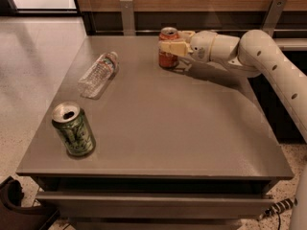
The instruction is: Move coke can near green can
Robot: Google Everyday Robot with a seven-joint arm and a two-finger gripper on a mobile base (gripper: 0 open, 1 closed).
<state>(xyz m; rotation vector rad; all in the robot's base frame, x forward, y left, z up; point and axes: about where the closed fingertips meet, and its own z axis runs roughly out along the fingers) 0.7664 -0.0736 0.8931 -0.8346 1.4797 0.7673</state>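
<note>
The coke can point(167, 60) is being kept upright at the far edge of the table point(182, 128), a little right of the middle. It is being gripped by the tool point(171, 40), which is being reached in from the right at the end of the white arm point(268, 61). The can is being clasped between the two fingers: the near finger point(171, 48) is being pressed across the front of its upper half, and the other is partly hidden behind its silver top. The can's base is being rested on the table or just above it; which cannot be told.

The green can point(73, 131) is being left upright near the front left corner, well apart from the tool and the red can. A clear plastic bottle point(98, 74) is being left on its side toward the left edge, between the two cans.
</note>
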